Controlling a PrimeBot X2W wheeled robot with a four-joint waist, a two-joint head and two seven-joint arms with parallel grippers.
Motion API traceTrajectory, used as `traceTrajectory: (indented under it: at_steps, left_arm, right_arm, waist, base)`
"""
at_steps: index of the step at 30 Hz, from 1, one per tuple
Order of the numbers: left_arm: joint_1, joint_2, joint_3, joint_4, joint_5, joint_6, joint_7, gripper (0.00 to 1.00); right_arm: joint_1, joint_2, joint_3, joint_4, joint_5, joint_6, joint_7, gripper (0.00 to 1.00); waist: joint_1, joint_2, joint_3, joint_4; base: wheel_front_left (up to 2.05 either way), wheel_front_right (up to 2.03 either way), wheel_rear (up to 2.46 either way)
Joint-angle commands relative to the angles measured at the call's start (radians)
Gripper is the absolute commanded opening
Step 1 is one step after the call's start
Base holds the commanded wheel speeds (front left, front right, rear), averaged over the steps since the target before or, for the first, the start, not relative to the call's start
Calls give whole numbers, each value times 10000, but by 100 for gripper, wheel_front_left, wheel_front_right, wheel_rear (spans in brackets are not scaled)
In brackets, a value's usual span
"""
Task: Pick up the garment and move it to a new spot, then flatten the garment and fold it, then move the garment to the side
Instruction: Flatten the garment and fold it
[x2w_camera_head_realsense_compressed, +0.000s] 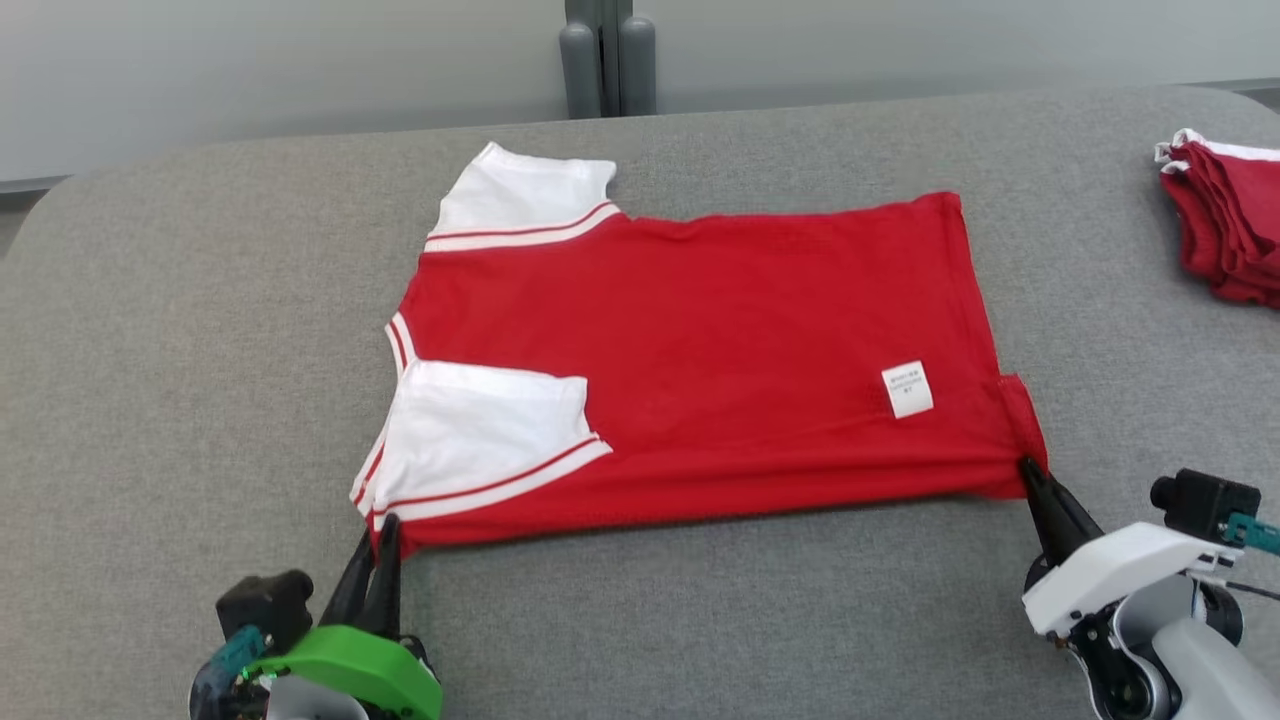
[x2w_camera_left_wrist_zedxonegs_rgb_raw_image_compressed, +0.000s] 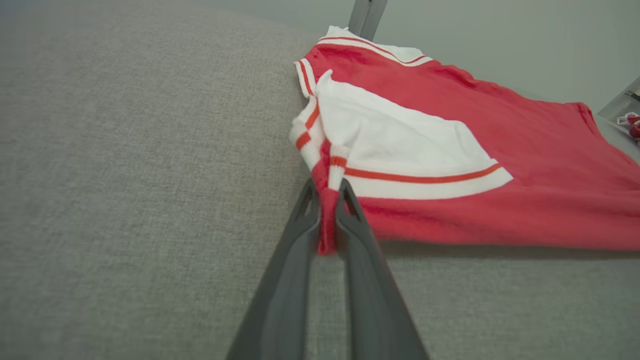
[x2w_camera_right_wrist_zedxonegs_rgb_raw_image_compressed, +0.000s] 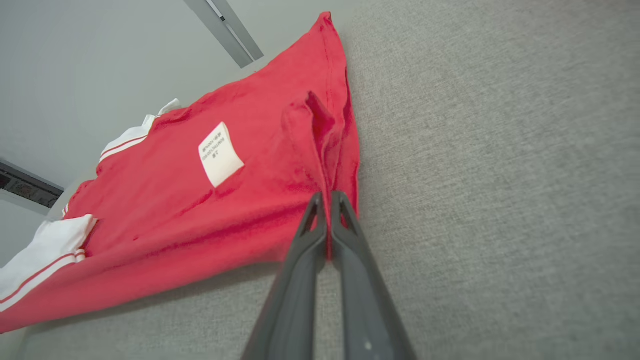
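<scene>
The garment (x2w_camera_head_realsense_compressed: 700, 340) is a red shirt with white, red-striped sleeves and a white label, spread across the grey table (x2w_camera_head_realsense_compressed: 150, 330) with its collar end to the left. My left gripper (x2w_camera_head_realsense_compressed: 382, 528) is shut on the garment's near left corner, below the near sleeve; in the left wrist view the red cloth (x2w_camera_left_wrist_zedxonegs_rgb_raw_image_compressed: 327, 220) is pinched between its fingers. My right gripper (x2w_camera_head_realsense_compressed: 1030, 470) is shut on the near right corner at the hem, and the right wrist view has the red edge (x2w_camera_right_wrist_zedxonegs_rgb_raw_image_compressed: 327, 170) caught between its fingertips (x2w_camera_right_wrist_zedxonegs_rgb_raw_image_compressed: 316, 205).
A pile of folded red and white garments (x2w_camera_head_realsense_compressed: 1225, 215) lies at the table's far right edge. A grey post (x2w_camera_head_realsense_compressed: 607, 60) stands behind the table's back edge. Bare grey tabletop runs along the front and left of the garment.
</scene>
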Motion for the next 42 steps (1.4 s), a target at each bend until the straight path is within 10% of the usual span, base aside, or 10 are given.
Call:
traceTrajectory:
  at_steps: [1,10,11,12,13,42]
  left_arm:
    - [414,18,122,-248,29,92,-33,0]
    - [1931,-161,107,-1386,247,400,-34,0]
    - [1990,-172,87,-1408,262,436,-34,16]
    - [2027,-179,61,-1447,368,490,-34,68]
    - [2041,-183,68,-1495,419,518,-32,100]
    - [1291,-411,1927,-3726,2630,395,-32,100]
  right_arm:
    - [375,-108,-94,-197,115,-5,-22,0]
    - [2084,24,-875,-1252,-47,-11,450,0]
    - [2156,77,-942,-1292,-84,-11,498,0]
    - [2230,148,-1029,-1336,-167,-11,539,40]
    - [2282,263,-1160,-1374,-198,-11,511,100]
    - [2278,1599,-2291,-4424,-5314,-6,-856,100]
  waist:
    - [0,0,-190,17]
    - [0,0,-348,179]
    - [0,0,-361,185]
    - [0,0,-381,187]
    - [0,0,-402,183]
    - [0,0,-1018,13]
  base:
    - [0,0,0]
    - [0,0,0]
    - [0,0,0]
    - [0,0,0]
    - [0,0,0]
    - [0,0,0]
